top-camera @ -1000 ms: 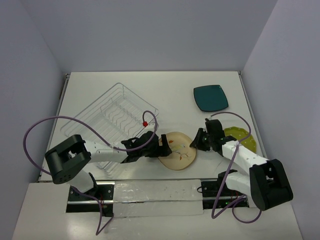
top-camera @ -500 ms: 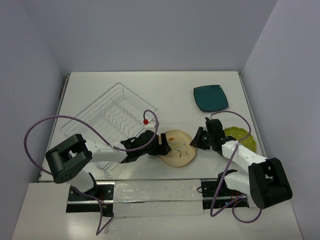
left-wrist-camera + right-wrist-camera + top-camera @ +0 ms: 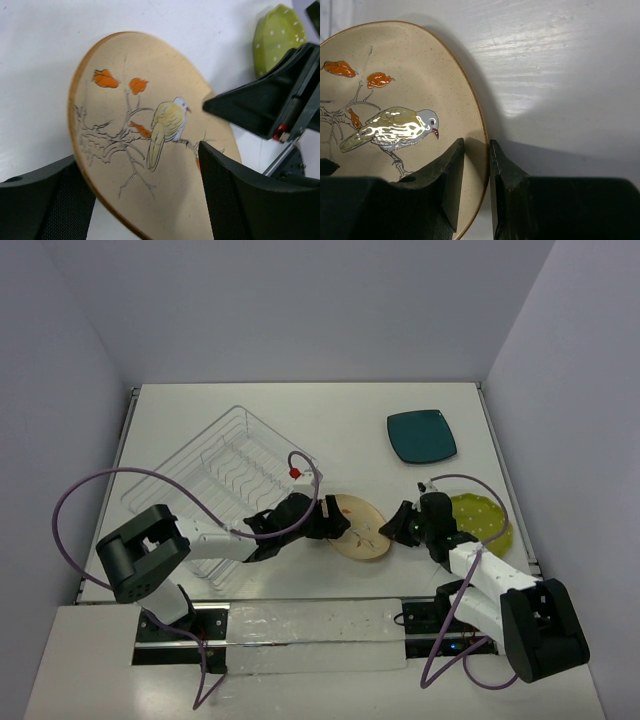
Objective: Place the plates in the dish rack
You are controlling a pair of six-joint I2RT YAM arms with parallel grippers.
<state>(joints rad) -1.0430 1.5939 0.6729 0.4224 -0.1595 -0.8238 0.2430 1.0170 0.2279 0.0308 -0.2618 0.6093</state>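
The cream plate (image 3: pixel 360 528) with a bird and orange leaves is tilted up off the table between both grippers. My right gripper (image 3: pixel 398 525) is shut on its right rim, seen close in the right wrist view (image 3: pixel 476 150) with the plate (image 3: pixel 395 115) pinched between the fingers. My left gripper (image 3: pixel 328 520) is open, its jaws wide on either side of the plate's left edge (image 3: pixel 142 157); the plate (image 3: pixel 150 125) slants between them. The dish rack (image 3: pixel 215 475) stands at the left. The dark teal plate (image 3: pixel 421 436) lies at the back right. The yellow-green plate (image 3: pixel 480 518) lies under my right arm.
A purple cable with a red tag (image 3: pixel 294 473) loops over the rack's right corner. The right gripper's black body (image 3: pixel 270 107) shows in the left wrist view, with the green plate (image 3: pixel 277 35) behind it. Walls close the table on three sides.
The cream plate has tipped up from flat and shifted slightly back. My left gripper has moved in around its left edge. My right arm has swung a little nearer.
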